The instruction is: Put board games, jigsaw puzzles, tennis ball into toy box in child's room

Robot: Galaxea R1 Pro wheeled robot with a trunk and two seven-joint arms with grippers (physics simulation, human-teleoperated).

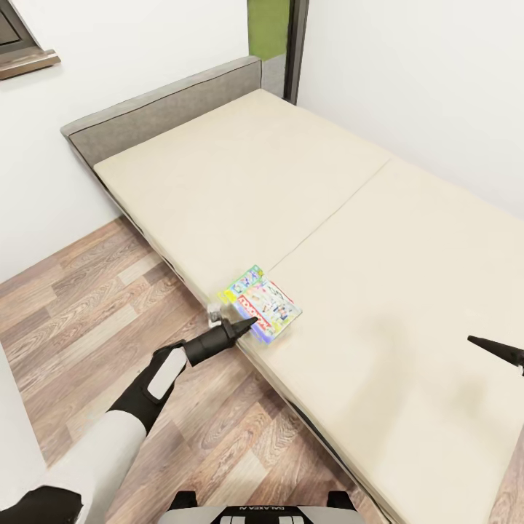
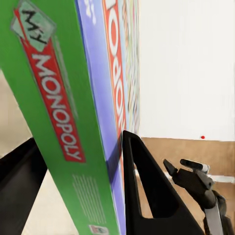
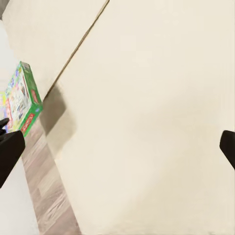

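One Monopoly box (image 1: 262, 304) at the bed (image 1: 407, 240) edge, pinched by the left gripper (image 1: 246, 322).

From the left: its fingers close on the box's near edge, one either side, box overhanging the mattress. Judged light, stiff cardboard with slick print; grip the thin edge, deeper toward the middle to stop sagging. The right gripper (image 3: 117, 147) hovers over bare mattress, fingers spread wide, holding nothing.

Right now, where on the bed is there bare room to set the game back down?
The mattress is bare from the headboard to the near end. Crowded only at the floor-side edge, where the left gripper meets the Monopoly box.
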